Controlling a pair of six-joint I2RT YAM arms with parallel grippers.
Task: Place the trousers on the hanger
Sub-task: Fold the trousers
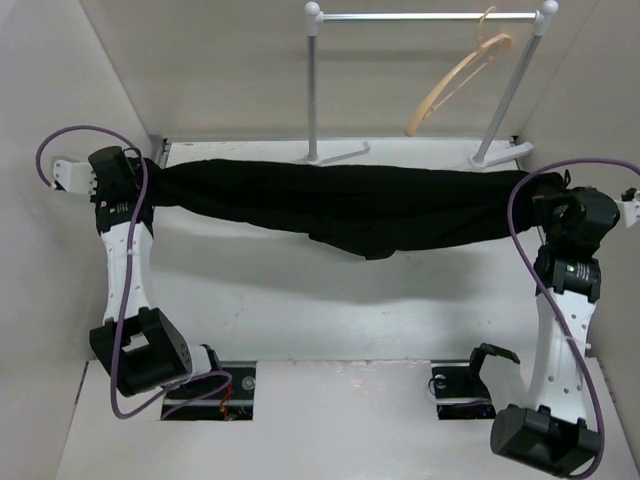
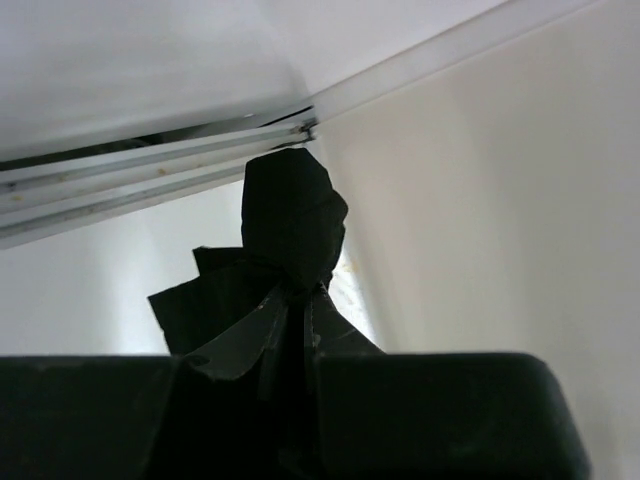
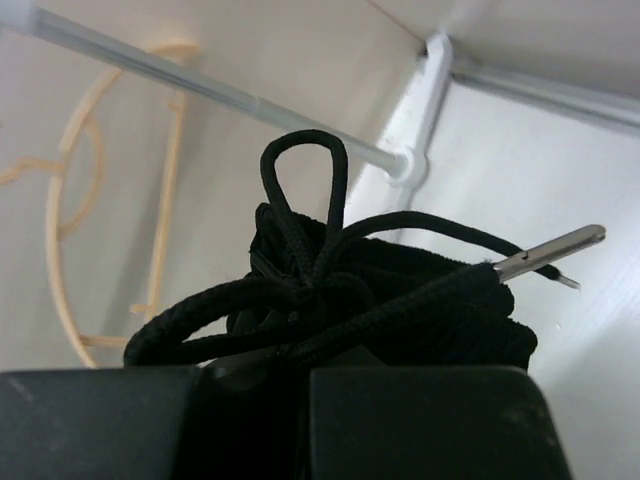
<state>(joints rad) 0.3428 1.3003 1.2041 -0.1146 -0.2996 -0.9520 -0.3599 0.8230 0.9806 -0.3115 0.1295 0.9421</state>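
L claw [image 1: 148, 182] & R claw [image 1: 546, 192] are each clamping a trousers [image 1: 340, 205] end, stretching them over the desk [image 1: 300, 300]. Hanger [image 1: 462, 66] is hanging bare on the rail [image 1: 420, 16], so draping's all left.

Top external: high above and behind the trousers [image 1: 340, 205], facing down and forward; far, wide.
Left wrist: close behind the trousers' left end, facing forward and slightly down.
Right wrist: close behind their right end, facing forward and slightly down towards the hanger [image 3: 165, 200] and the rail's foot.
Shared: trousers in all three views; hanger and rail in the top and right wrist views.

Trousers [image 1: 340, 205] stretched out — hanger [image 1: 445, 85] hangs on rail [image 1: 400, 16].
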